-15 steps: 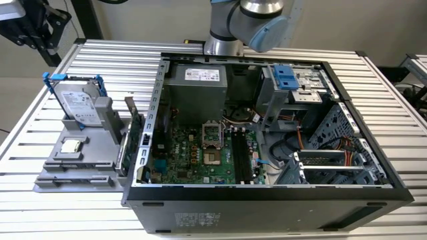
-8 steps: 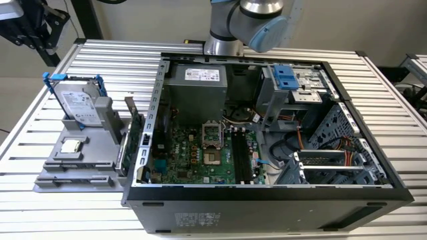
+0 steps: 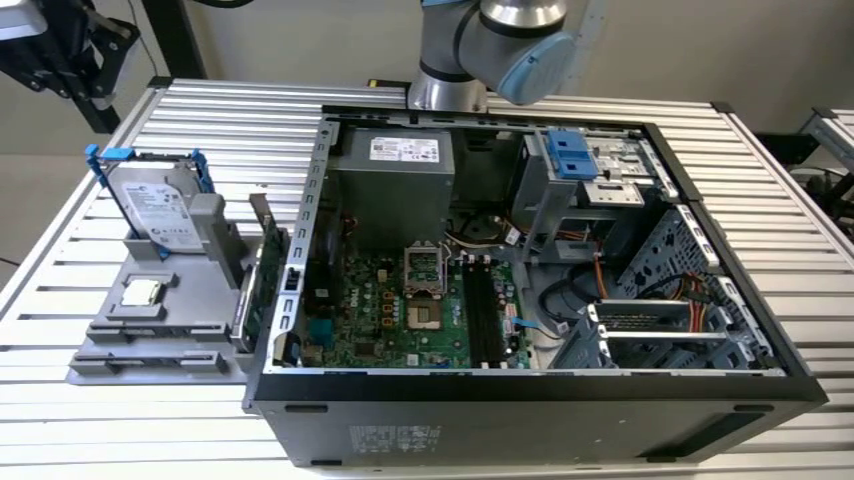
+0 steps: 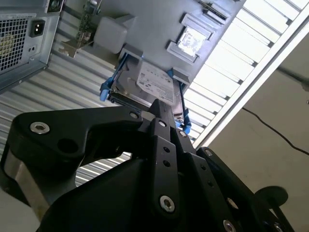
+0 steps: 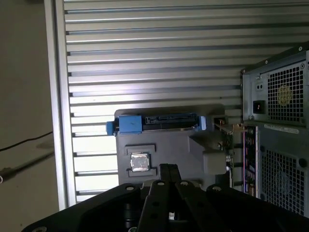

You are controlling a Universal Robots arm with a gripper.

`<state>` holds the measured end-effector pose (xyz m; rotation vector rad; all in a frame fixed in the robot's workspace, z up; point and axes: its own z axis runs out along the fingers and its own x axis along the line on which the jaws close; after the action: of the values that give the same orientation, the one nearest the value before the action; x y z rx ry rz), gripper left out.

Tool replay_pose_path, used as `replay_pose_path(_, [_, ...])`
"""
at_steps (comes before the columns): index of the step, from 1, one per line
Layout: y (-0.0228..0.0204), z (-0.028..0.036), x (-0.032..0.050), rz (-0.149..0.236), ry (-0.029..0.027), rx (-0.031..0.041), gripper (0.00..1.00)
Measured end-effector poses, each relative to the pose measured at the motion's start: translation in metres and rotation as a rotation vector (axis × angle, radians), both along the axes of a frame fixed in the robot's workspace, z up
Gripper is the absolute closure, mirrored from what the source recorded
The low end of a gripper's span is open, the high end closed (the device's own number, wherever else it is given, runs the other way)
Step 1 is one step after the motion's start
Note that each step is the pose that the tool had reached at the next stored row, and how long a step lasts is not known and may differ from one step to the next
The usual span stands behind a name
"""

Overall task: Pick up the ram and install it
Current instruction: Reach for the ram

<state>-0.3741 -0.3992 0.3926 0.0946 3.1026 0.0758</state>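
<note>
Progress: nothing of the task is done yet. The ram [image 3: 244, 305] stands on edge in the grey holder [image 3: 147, 365] at the exterior view's left, lower middle of the frame, not gripped. The black memory slots [image 3: 487, 312] on the motherboard, frame centre, look empty.

Gripper [image 5: 167, 169]: in both wrist views it hangs high above the holder, well apart from every part. The jaws look pressed together with nothing between them.

Edges and room:
- The ram has the green expansion card [image 3: 274, 262] just beside it, and the wall of the computer case [image 3: 534, 420] near beyond that. This flank is judged tight.
- The hard drive [image 3: 154, 205] in its blue frame stands upright in the holder, further up the frame and apart from the ram.
- Space above the holder is open.
- The case is open on top. The slots sit between the processor socket [image 3: 424, 270] toward the exterior view's left and loose cables [image 3: 587, 300] toward its right.
</note>
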Motion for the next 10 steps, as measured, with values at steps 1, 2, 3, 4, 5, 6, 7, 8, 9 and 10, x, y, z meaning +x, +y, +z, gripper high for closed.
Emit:
replay_pose_path(1, [-0.0009,0.0,0.0,0.0,0.0,0.0,1.0])
replay_pose_path(2, [-0.0022,0.0,0.0001,0.0,0.0,0.0,1.0])
replay_pose_path(3, [-0.004,0.0,0.0001,0.0,0.0,0.0,1.0])
replay_pose_path(4, [-0.0059,0.0,0.0001,0.0,0.0,0.0,1.0])
replay_pose_path(5, [-0.0077,0.0,0.0001,0.0,0.0,0.0,1.0])
replay_pose_path(6, [-0.0097,-0.0001,0.0001,0.0,0.0,0.0,1.0])
replay_pose_path(7, [-0.0118,-0.0001,0.0001,0.0,0.0,0.0,1.0])
replay_pose_path(8, [-0.014,-0.0001,0.0001,0.0,0.0,0.0,1.0])
replay_pose_path(9, [-0.0163,-0.0001,0.0001,0.0,0.0001,-0.0001,1.0])
replay_pose_path(10, [-0.0182,-0.0002,0.0001,0.0,0.0,0.0,1.0])
